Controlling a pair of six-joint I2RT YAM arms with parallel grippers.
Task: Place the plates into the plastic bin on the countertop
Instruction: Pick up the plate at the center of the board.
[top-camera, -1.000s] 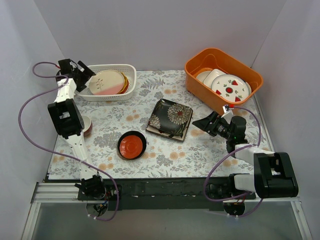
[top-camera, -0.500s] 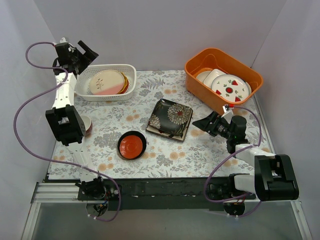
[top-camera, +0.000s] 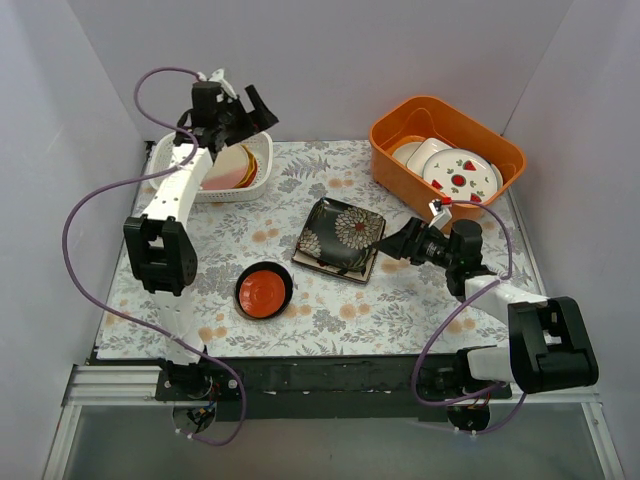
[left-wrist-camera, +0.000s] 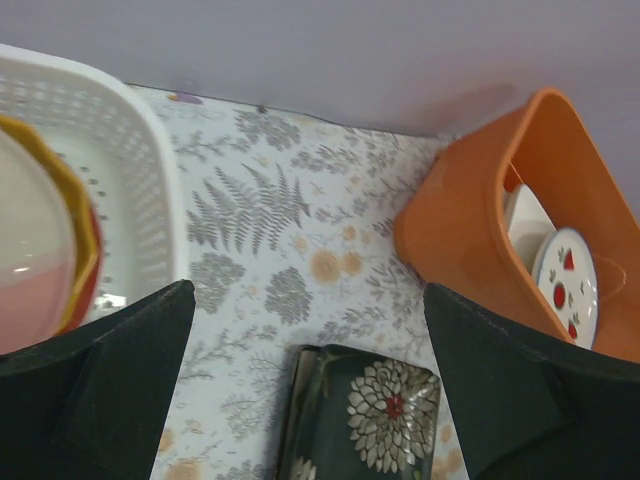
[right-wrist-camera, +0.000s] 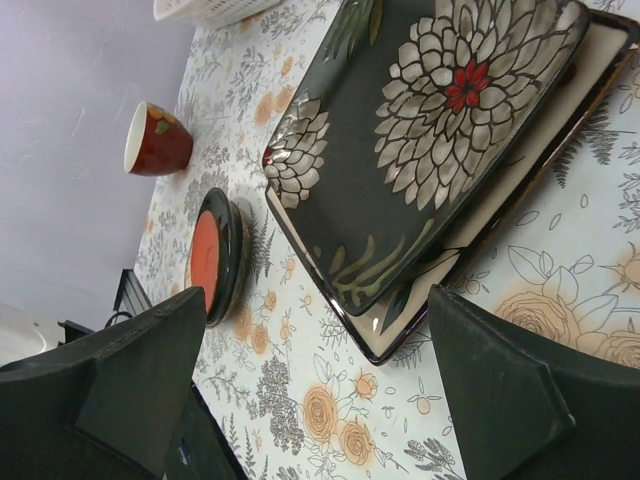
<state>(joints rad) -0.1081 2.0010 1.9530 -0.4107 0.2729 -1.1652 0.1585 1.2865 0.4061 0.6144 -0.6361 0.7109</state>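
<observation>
Though it's dark, square plate (top-camera: 343, 232), white blooms

Your left gripper (top-camera: 256, 108) sits raised at the upper left of the frame, jaws spread wide; your right gripper (top-camera: 386, 247), centre right, points left, equally wide.

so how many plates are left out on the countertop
3 showing: a dark floral square plate stacked on a cream square plate in the middle, and a small red dish front-left of them. Others could hide beneath.

walls (top-camera: 330, 60): plain pale lilac-grey panels (three sides) | light: even, soft | front rail (top-camera: 320, 378): black
</observation>
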